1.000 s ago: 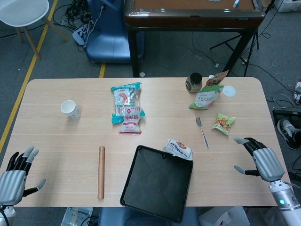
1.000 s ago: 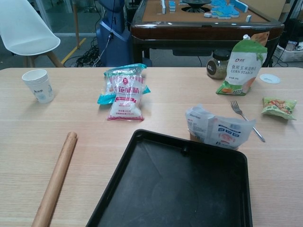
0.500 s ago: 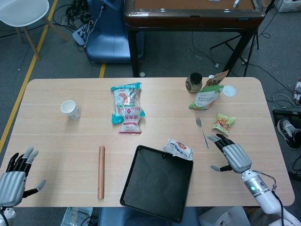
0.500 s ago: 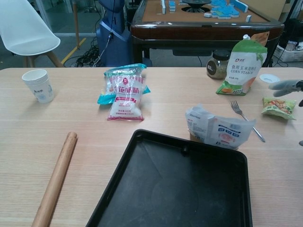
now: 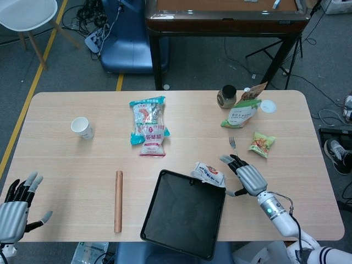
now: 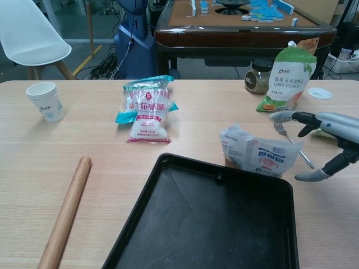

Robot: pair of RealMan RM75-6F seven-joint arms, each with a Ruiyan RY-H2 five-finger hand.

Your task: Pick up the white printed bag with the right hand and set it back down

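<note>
The white printed bag [image 5: 209, 173] [image 6: 259, 154] lies on the table against the far right corner of the black tray [image 5: 184, 214] [image 6: 207, 224]. My right hand [image 5: 245, 174] [image 6: 325, 137] hovers just to the bag's right, fingers spread and holding nothing, a small gap between it and the bag. My left hand [image 5: 16, 206] hangs open above the near left edge of the table, far from the bag; the chest view does not show it.
A fork [image 5: 235, 151] [image 6: 291, 140] lies just behind my right hand, a small snack packet [image 5: 261, 144] beyond it. A corn starch pouch [image 6: 285, 78], jar [image 5: 226, 96], lid [image 5: 268, 106], stacked bags [image 5: 148, 126], paper cup [image 5: 82, 127] and rolling pin [image 5: 118, 201] are spread about.
My right hand has travelled left from the table's right edge, past the fork, to just beside the white printed bag. The left hand and the bag have not moved.
</note>
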